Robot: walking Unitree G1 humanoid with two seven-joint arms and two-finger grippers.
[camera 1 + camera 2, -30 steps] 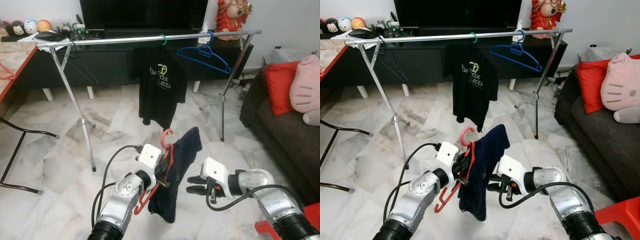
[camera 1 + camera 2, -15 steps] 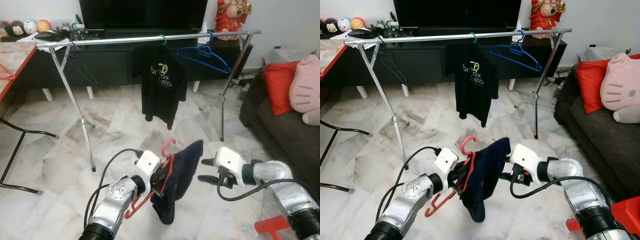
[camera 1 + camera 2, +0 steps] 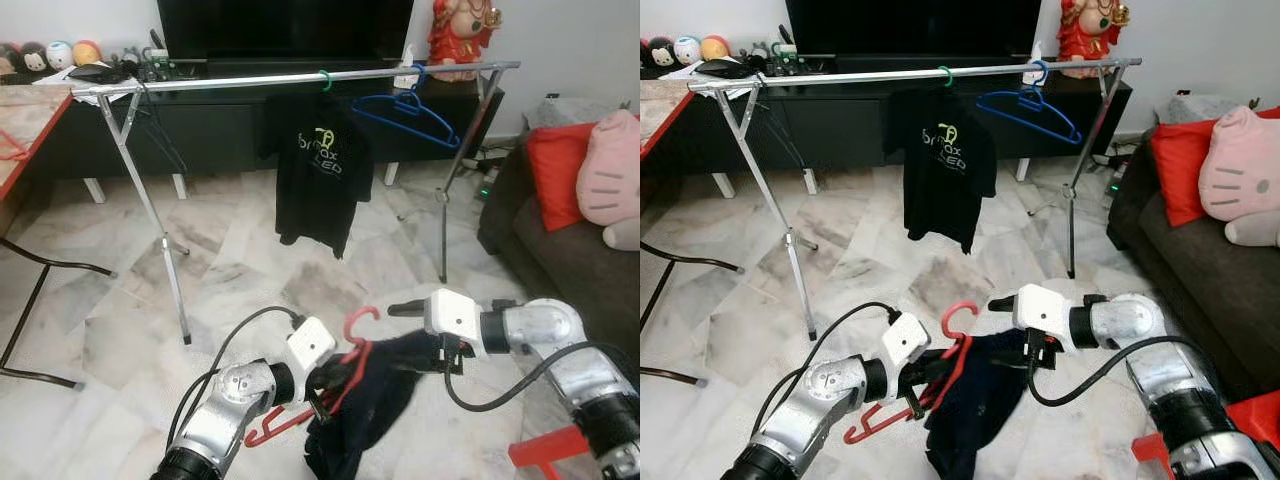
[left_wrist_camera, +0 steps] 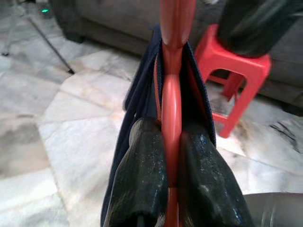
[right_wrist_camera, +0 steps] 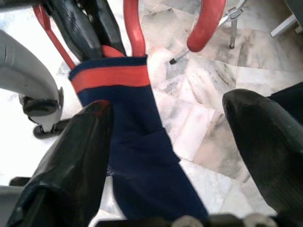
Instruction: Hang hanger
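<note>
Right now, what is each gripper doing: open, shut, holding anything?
Left gripper: shut on the red hanger that carries the navy garment.
Right gripper: open, fingers spread either side of the navy garment, gripping nothing.

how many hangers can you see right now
4: a red hanger in the left pincer, a blue hanger and a green-hooked one carrying the black shirt on the rail, and thin dark wire ones near the rail's left end, number unclear.
</note>
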